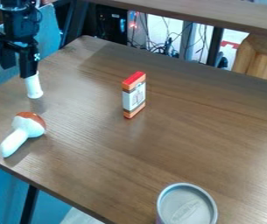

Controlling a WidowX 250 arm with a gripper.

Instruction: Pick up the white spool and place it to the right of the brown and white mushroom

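At the upper left hangs the black gripper (17, 70), open, its two fingers apart. A white cylindrical thing (34, 86) shows directly below the right-hand finger; its top is hidden behind that finger, and I cannot tell whether they touch. Nearer the table's left edge lies a toy mushroom (23, 131) with a white stem and a brownish-red and white cap. An orange, white and red box (135, 95) stands upright near the middle of the table. A round can (187, 205) with a greyish lid is at the bottom edge of the view.
The brown wooden table (117, 162) has its front left edge running diagonally below the mushroom. A wooden shelf or beam (199, 15) crosses the top of the view, with cables (159, 43) behind it. A light wooden object (261, 59) stands beyond the table at the upper right.
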